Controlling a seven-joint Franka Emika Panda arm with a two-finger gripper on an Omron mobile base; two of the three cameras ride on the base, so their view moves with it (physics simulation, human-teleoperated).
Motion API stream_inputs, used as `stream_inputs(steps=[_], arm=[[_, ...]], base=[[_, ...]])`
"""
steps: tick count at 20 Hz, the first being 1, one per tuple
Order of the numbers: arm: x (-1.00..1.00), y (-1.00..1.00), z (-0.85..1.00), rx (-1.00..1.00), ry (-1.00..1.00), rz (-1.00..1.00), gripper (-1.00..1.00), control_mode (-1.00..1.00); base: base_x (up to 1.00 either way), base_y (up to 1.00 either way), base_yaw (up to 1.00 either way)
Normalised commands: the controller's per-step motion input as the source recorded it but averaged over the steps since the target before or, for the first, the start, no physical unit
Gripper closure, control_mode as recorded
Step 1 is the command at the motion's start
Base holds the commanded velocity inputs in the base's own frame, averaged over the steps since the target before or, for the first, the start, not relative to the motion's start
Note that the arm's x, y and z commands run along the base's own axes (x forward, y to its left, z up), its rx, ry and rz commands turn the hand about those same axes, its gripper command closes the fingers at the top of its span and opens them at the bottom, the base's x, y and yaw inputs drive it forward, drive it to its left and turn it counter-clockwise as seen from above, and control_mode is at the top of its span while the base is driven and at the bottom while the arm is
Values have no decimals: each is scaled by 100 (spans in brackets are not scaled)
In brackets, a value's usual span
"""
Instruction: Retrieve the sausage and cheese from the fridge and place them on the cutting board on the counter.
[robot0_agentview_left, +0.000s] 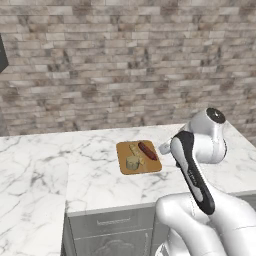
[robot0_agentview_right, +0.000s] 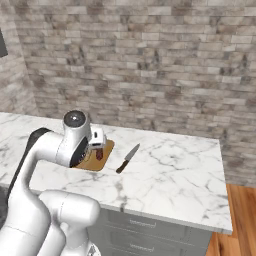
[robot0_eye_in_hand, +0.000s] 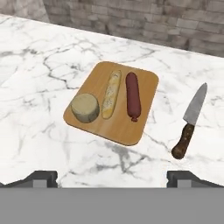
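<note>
Dark red-brown sausage (robot0_eye_in_hand: 132, 96) lies lengthwise on the cutting board (robot0_eye_in_hand: 131, 130), near its right edge; a pale baguette-like stick (robot0_eye_in_hand: 111, 94) sits just beside it, and the cheese (robot0_eye_in_hand: 85, 107), a round tan chunk, by the board's left edge. Board rests flat on the white marble counter (robot0_eye_in_hand: 39, 118), well inside its front edge. Knife (robot0_eye_in_hand: 189, 121) lies apart to the right, bare marble between. My claw (robot0_eye_in_hand: 111, 177) hangs above the counter, jaws spread wide, gripping nothing.
</note>
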Motion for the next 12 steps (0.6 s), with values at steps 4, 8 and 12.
stream_inputs(steps=[4,8,12], arm=[[-100,0,54,0,-10,-1,-100,-100],[-100,0,47,2,-6,-7,-100,-100],[-100,-9,72,3,-1,-3,-100,-100]], base=[[0,0,0],[0,0,0],[0,0,0]])
